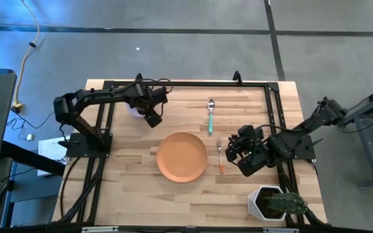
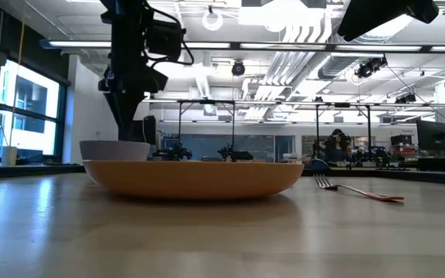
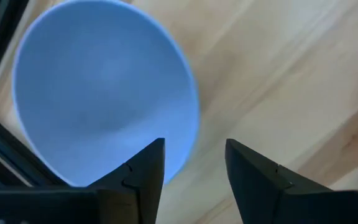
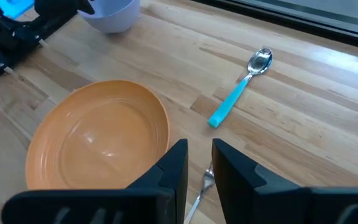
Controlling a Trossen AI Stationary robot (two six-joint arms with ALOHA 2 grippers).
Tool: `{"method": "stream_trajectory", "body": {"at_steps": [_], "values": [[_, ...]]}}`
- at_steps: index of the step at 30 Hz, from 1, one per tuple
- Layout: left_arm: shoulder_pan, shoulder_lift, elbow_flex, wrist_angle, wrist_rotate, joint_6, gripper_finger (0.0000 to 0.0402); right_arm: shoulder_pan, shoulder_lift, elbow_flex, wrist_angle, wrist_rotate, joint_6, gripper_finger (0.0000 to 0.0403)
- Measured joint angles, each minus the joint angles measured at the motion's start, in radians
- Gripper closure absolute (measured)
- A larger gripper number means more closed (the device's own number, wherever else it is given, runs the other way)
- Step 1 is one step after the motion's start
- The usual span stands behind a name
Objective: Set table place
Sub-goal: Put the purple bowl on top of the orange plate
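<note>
Beyond the orange plate (image 1: 182,156), toward the tabletop's (image 1: 128,194) far-left corner, sits the lavender bowl (image 3: 104,87), with the left gripper (image 3: 191,165) above its rim, fingers parted and empty. It looks light, rigid and smooth-walled, so pinching the thin rim seems the surest hold. Right of the plate, the right gripper (image 4: 197,165) hovers over the fork (image 1: 220,156), slightly open, holding nothing.

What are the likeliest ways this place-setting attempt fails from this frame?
The left gripper hangs open over the rim of the lavender bowl; a shallow one-wall pinch may slip or tip it. The bowl sits close to the black rail, so the fingers might strike it. The right gripper waits beside the fork and could nudge it.
</note>
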Motion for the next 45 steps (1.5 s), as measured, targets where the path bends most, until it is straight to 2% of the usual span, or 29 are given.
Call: {"method": "stream_trajectory", "body": {"at_steps": [10,17,26,29,33,34,40,45], "values": [[0.017,0.015,-0.048,0.065,0.060,0.059,0.0243,-0.021,0.000,0.000,0.023,0.001,-0.026,0.0338],[0.016,0.015,-0.175,0.161,0.057,0.040,0.0243,-0.021,0.000,0.000,0.031,0.001,-0.026,0.0338],[0.017,0.015,-0.186,0.189,0.034,0.062,0.0247,-0.021,0.000,0.000,0.045,0.001,-0.026,0.0338],[0.017,0.015,-0.186,0.189,0.033,0.067,0.0280,-0.021,0.000,0.000,0.048,0.000,-0.026,0.0338],[0.017,0.015,-0.186,0.188,0.037,0.095,0.0374,-0.021,0.000,0.000,0.049,0.000,-0.026,0.0338],[0.017,0.015,-0.186,0.190,0.040,0.106,0.0387,-0.021,0.000,0.000,0.049,0.000,-0.026,0.0338],[0.010,0.011,-0.167,0.141,0.064,0.110,0.0397,-0.021,0.000,0.000,0.049,-0.001,-0.026,0.0338],[-0.046,-0.015,-0.067,0.050,0.056,0.110,0.0398,-0.021,0.000,0.000,0.049,-0.001,-0.027,0.0338]]}}
